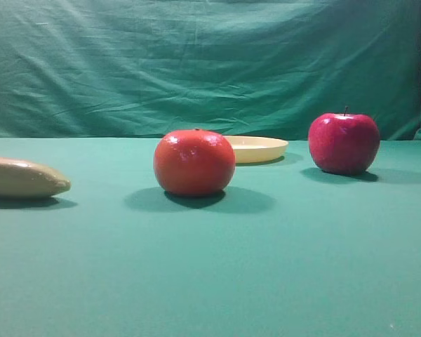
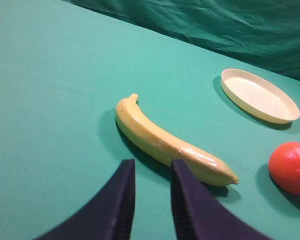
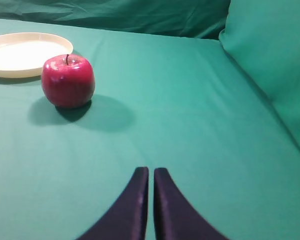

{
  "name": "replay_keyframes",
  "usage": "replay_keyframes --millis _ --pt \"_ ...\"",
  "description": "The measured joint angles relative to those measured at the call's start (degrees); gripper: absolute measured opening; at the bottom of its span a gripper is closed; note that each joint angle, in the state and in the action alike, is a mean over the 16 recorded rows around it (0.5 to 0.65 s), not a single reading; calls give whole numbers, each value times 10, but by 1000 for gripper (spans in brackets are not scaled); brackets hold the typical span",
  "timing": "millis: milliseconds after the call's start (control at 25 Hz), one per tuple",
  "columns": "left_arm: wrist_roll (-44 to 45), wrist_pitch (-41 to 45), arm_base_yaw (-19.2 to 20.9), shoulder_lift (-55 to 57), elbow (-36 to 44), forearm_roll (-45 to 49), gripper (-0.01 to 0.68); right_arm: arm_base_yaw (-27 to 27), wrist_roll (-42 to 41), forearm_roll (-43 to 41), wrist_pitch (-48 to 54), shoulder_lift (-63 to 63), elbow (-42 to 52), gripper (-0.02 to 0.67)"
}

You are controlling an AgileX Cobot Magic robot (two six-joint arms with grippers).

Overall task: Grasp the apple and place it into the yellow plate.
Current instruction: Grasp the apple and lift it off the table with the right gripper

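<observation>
Though upright beside yellow plate [image 1: 256, 149], apple [image 1: 344, 143] ungrasped.

crimson apple [image 1: 344, 143], pale-yellow plate [image 1: 258, 148], orange-red fruit [image 1: 194, 162], yellow banana [image 2: 165, 142], green cloth [image 1: 210, 274]

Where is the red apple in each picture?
Exterior high: the apple sits far right, right of the yellow plate.
Left wrist: not in it; the plate shows.
Right wrist: apple upper left, beside the plate.
Shared landmark: the yellow plate.
</observation>
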Motion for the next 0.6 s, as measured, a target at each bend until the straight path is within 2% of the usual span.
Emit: replay_keyframes --millis 600 --pt "0 0 0 0 0 0 157 0 0 0 0 0 0 0"
